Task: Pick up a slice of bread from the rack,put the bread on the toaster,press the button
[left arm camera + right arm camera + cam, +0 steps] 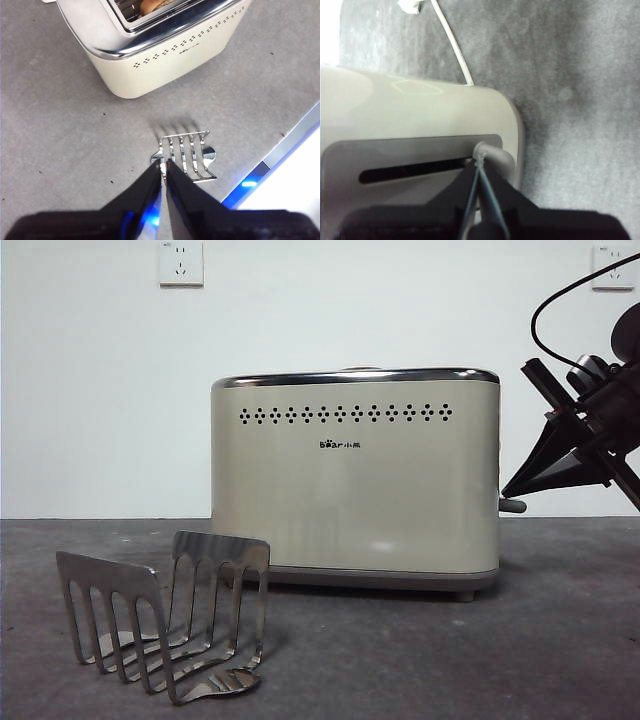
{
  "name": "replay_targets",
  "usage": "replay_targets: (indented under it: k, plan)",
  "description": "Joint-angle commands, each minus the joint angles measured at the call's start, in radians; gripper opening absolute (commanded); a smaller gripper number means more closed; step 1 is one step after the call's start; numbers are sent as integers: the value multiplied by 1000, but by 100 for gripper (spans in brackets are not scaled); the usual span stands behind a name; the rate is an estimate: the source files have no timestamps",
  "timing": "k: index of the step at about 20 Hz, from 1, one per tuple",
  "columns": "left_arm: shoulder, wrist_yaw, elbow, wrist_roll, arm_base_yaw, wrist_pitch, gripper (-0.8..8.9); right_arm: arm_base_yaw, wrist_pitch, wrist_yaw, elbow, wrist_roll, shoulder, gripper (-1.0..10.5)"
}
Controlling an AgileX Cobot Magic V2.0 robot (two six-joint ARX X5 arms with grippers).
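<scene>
Two grippers, both with jaws pressed together. Right gripper has its closed tips on the button, low at the toaster end, likely so they act as one blunt pusher. Bread sits in the slot. Left gripper hangs idle above the empty rack

Matte black throughout: wedge-shaped right end effector with a thin black cable looping above; tapered left end effector (blue glow along its inner edges).
</scene>
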Motion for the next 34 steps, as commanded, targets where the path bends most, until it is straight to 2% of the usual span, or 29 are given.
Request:
replay_targets:
  k: [1,13,23,29,34]
  plan:
    - [-3,0,-10,12,3,3,21,5,-68,90,-50,-23,61,-8]
    - [-3,1,-10,13,3,3,21,5,-53,59,10,-18,47,-8]
    - [-3,1,-10,13,3,3,21,5,-121,52,99,-18,-78,-8]
    - [-3,1,-10,17,3,3,21,5,-172,34,151,-24,-204,-8]
    - [-3,1,-10,16,3,3,22,5,-237,41,154,-44,-404,-8]
